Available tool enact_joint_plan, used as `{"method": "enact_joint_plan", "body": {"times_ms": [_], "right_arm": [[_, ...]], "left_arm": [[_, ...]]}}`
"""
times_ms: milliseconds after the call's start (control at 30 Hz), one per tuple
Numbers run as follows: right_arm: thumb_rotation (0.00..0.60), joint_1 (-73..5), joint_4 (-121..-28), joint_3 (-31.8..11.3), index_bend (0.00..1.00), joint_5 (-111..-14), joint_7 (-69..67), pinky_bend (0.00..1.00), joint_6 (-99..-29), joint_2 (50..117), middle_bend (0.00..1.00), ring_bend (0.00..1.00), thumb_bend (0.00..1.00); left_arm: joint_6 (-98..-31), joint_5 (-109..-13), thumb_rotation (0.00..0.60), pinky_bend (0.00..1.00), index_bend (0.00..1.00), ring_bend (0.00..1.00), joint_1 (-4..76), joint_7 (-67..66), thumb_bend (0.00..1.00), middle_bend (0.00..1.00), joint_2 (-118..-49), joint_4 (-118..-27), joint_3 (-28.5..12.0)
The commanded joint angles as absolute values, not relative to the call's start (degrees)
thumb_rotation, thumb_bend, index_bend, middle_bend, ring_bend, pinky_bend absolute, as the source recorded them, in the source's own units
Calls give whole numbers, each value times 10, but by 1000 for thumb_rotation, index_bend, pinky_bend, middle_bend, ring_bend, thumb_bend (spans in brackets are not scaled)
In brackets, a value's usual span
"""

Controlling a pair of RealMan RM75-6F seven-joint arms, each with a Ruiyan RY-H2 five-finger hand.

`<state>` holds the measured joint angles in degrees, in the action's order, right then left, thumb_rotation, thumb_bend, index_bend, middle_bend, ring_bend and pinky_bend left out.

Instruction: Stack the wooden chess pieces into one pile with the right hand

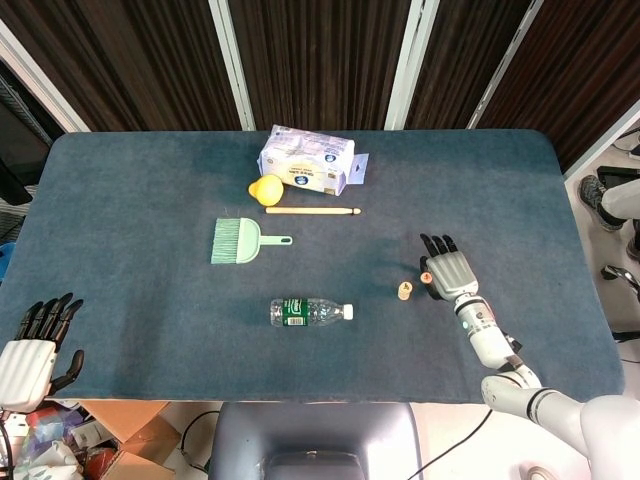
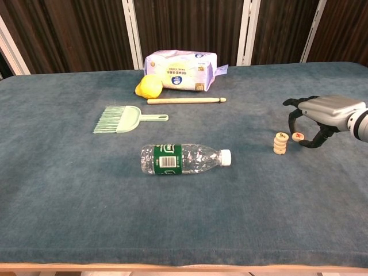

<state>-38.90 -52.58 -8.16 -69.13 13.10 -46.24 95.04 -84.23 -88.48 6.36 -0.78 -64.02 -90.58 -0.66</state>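
While the right hand [image 2: 322, 115] hovered over the right part of the blue surface [image 2: 69, 190], we noted its fingers curved downward and apart, holding nothing. A single wooden chess piece [image 2: 297, 137] lay flat beneath those fingers, just beside a short pile of chess pieces [image 2: 280, 144] standing upright to its left. We saw the left hand [image 1: 35, 350] over the near left corner of the surface, fingers spread, empty. A plastic bottle [image 2: 184, 159] lay on its side near the middle.
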Motion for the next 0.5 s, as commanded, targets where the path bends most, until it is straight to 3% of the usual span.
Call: {"method": "enact_joint_plan", "body": {"times_ms": [33,233,500], "right_arm": [[600,-388,-527,-83,595,-691,130,0,-464,949,34,0,477],[600,-384,-545,-85,646,-699,123,0,-481,938,35,0,477],[600,-365,-609,-95,634,-720,88,0,-537,896,35,0,477]], "left_arm": [[-843,-885,600,0,0,0,64,-7,496,0,-641,-906,-7],[-843,-886,600,0,0,0,64,-8,496,0,-641,-906,-6],[-843,-886,600,0,0,0,64,-6,496,0,-640,-906,-7]]}}
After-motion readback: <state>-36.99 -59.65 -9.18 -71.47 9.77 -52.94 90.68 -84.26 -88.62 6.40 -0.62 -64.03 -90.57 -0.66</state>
